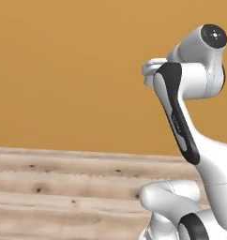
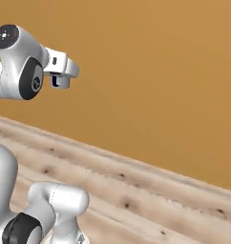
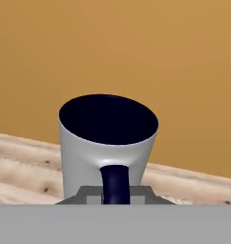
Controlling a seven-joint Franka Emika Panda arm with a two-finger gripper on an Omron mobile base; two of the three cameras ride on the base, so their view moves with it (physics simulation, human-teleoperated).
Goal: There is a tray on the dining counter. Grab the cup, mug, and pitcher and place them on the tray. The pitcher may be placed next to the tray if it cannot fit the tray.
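hand view | mug held in claw | handle between fingers

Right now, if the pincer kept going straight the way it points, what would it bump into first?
Probably the orange wall. The pincer is shut on the grey mug by its handle, and beyond the mug the wall looks nearest, though depth is hard to judge.

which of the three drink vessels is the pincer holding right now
The grey mug: its dark inside and dark loop handle show in the hand view, with the pincer shut on that handle. No green cup or pitcher is in view here.
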